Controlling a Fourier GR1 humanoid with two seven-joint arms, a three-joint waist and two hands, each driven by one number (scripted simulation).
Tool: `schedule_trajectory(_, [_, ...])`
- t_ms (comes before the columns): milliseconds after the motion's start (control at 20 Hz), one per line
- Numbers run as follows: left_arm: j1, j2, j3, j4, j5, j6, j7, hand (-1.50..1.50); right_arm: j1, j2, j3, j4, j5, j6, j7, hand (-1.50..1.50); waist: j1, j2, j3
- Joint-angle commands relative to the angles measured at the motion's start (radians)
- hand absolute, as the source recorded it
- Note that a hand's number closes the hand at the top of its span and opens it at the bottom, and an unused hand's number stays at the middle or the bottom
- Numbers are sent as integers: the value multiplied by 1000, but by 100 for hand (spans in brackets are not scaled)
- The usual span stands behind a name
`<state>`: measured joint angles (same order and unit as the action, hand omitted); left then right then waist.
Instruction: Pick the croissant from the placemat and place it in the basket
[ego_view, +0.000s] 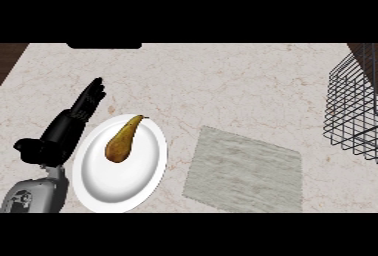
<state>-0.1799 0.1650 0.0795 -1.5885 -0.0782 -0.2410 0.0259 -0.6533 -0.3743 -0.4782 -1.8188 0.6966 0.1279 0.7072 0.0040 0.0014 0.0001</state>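
A grey marbled placemat (244, 172) lies flat on the counter at lower centre, with nothing visible on it. No croissant shows anywhere in the head view. The black wire basket (354, 110) stands at the right edge, partly cut off. My left hand (70, 127) rests at the left beside a white plate, its fingers straight and pointing up the counter. My right hand does not show.
A white plate (118, 187) sits left of the placemat with a brown pear (122, 140) lying on it. A dark shape (103, 45) sits at the counter's far edge. Pale marble counter (221, 85) spreads between the plate and the basket.
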Motion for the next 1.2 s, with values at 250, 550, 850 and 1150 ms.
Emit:
schedule_trajectory(250, [13,-15,-17,-49,-9,7,46,0,50,-111,-92,313,-106,-86,-246,150,2,0,0])
schedule_trajectory(550, [-4,20,20,-27,8,-19,26,0,122,-98,-94,447,-95,-235,-426,150,2,0,0])
schedule_trajectory(850, [-23,-11,-4,35,-30,7,-6,0,87,-215,-134,633,-152,-277,-600,150,-1,0,0])
schedule_trajectory(1150, [-62,-4,18,36,10,-11,25,0,20,-222,-203,812,-214,-421,-710,-150,3,2,1])
